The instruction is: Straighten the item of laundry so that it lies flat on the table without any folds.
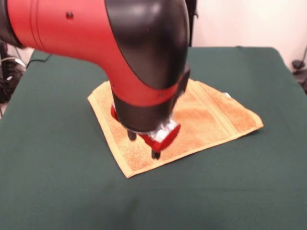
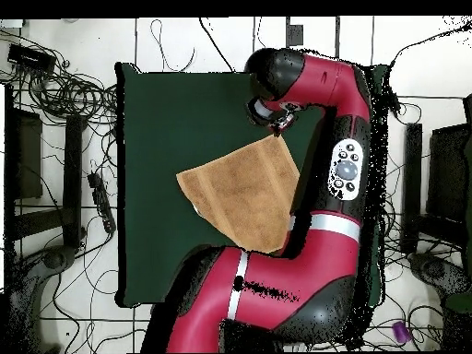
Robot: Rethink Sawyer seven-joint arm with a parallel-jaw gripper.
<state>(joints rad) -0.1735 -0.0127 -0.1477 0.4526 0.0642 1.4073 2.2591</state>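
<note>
The orange-tan towel lies spread on the dark green table, near the middle and turned like a diamond. Its border bands and a small white label show at its right side. Its far right part is folded under, and the arm hides its far middle. My gripper hangs over the towel's front-left part with its two dark fingers apart and nothing between them. The tips do not touch the cloth. In the overhead view the gripper is at the towel's upper right corner on the table.
The red and black arm fills the upper left of the front view and curves along the table's right side in the overhead view. Cables and equipment lie on the floor round the table.
</note>
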